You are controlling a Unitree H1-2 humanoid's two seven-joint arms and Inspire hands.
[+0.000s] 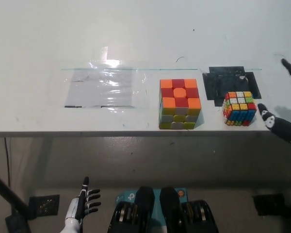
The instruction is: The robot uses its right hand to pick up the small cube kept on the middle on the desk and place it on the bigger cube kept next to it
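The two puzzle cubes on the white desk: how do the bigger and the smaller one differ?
The bigger orange-and-red puzzle cube sits squarely near the desk's front edge; the smaller multicoloured puzzle cube sits turned at an angle. The bigger cube has large tiles, the smaller one small tiles. The smaller cube lies partly on a black patch beside the black right hand; the bigger rests on bare white desk. Both stand untouched.

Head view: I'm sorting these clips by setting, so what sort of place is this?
Probably a lab or test workspace. A plain white desk carries taped-down marker patches, a clear plastic sheet and a black patch, beside two puzzle cubes: the bigger cube and the small cube.
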